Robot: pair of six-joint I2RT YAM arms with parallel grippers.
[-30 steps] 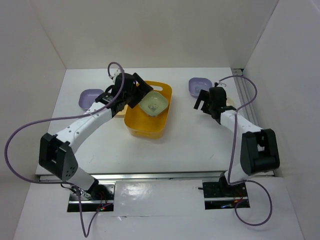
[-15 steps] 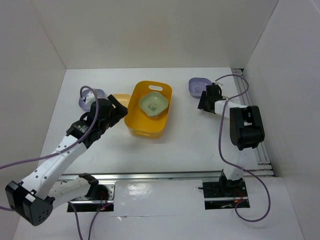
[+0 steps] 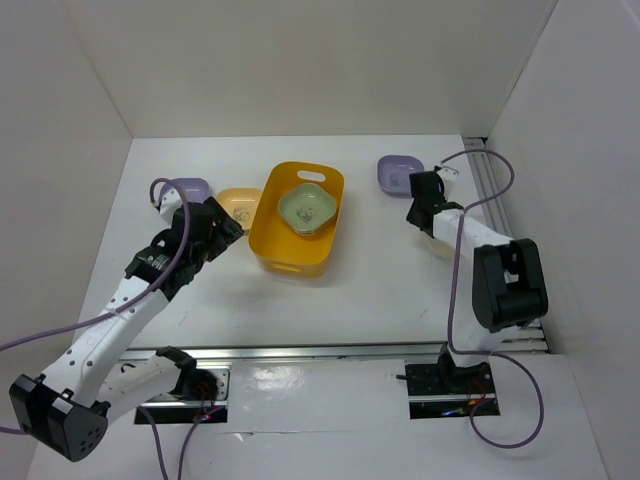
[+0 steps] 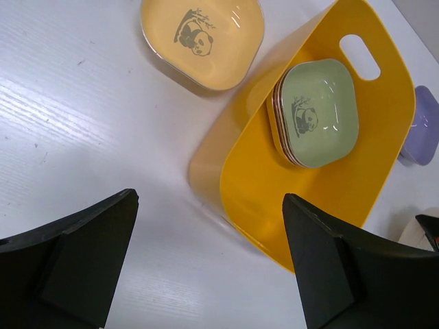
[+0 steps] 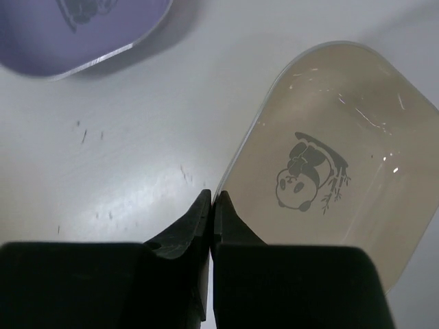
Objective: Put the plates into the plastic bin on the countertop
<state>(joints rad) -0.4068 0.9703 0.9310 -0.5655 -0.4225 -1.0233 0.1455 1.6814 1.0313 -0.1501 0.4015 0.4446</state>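
The yellow-orange plastic bin (image 3: 297, 240) stands mid-countertop (image 3: 380, 285) with a stack of plates topped by a green plate (image 3: 307, 208) inside. A yellow-orange plate (image 3: 239, 203) lies just left of the bin, and a lavender plate (image 3: 185, 188) farther left. Another lavender plate (image 3: 397, 173) sits at the back right. My left gripper (image 3: 218, 228) hovers open over bare counter beside the bin (image 4: 274, 199), holding nothing (image 4: 209, 233). My right gripper (image 5: 212, 200) is shut on the left rim of a cream plate (image 5: 336, 171) with a panda print.
White walls enclose the counter on three sides. A metal rail (image 3: 495, 190) runs along the right wall behind the right arm. Purple cables loop off both arms. The right lavender plate (image 5: 82, 27) lies close beyond the right gripper.
My right gripper went from open to shut on the cream plate's rim. My left arm drew back from over the bin to the counter at its left, staying open.
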